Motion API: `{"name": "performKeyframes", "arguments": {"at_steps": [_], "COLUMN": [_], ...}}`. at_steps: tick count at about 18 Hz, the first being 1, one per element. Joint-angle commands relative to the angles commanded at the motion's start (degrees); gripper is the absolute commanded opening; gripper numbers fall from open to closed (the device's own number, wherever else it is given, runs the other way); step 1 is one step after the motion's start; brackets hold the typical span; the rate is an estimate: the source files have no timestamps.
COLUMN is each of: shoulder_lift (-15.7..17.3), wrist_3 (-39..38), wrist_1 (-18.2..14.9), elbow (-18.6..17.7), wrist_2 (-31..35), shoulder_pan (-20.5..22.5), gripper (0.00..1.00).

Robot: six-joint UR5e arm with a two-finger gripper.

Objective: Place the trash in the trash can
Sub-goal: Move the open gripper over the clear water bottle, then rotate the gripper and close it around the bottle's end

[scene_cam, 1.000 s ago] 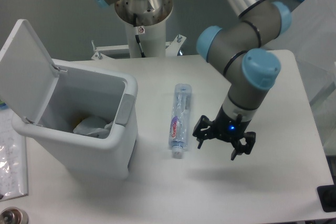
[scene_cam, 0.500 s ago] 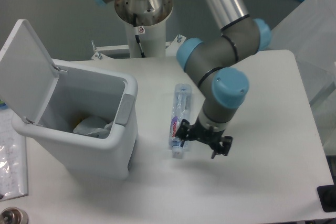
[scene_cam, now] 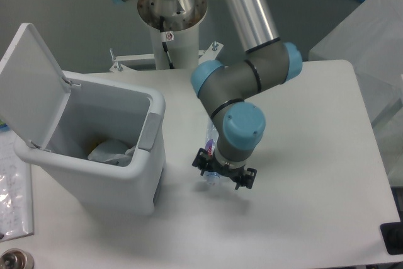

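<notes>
At far left, a white trash can [scene_cam: 94,155] on the table [scene_cam: 315,206], lid [scene_cam: 28,83] swung up and back on its hinge, mouth wide open. Grey tab [scene_cam: 149,131] on the rim at the right side. Inside, low down, a crumpled clear wrapper [scene_cam: 112,151], pale and bunched against the near wall, with something yellowish behind it, too dim to name.

Right of the bin, well apart from it, the bottle [scene_cam: 213,177] flat on the tabletop, mostly covered by the arm above; only the cap end and a sliver of the blue-purple label showing below the wrist. Cap toward the near edge of the table.

Directly over that near end, the gripper [scene_cam: 223,177], pointed straight down, black fingers spread to either side of the bottle's cap end. Fingers parted, not pressed against the bottle as far as can be seen; whether the tips touch the table cannot be told from this angle. Blue-capped wrist joint right above, grey elbow bent behind it, silver tube of the arm [scene_cam: 242,11] slanting up and off the top edge.

Behind, at the table's far edge, the white mounting column [scene_cam: 171,42] with its round base. At lower right corner, a small dark object cut off by the edge, unclear.
</notes>
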Motion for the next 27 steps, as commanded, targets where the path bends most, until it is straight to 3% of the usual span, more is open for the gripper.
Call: {"name": "performKeyframes", "arguments": {"at_steps": [3,4,7,12,15,18,21,27], "shoulder_lift": [-0.79,-0.88,-0.88,-0.8,-0.53,0.08,0.52,0.26], "wrist_3": [-0.18,-0.27,-0.18,-0.36,-2.38,-2.38,-2.47,-5.81], "wrist_1": [0.09,0.17,0.0,0.09,0.26,0.26,0.18,1.14], "elbow": [0.09,0.09,0.0,-0.17,0.26,0.61,3.33,15.1], "wrist_2": [0.18,0.01,-0.17,0.09,-0.17,-0.52,-1.05,-10.0], "shoulder_pan": [-0.26,-0.35,-0.35,-0.44,-0.62,-0.62,-0.35,1.23], "gripper": [1.0,0.94,0.61,0.34,0.07,0.02,0.02,0.02]}}
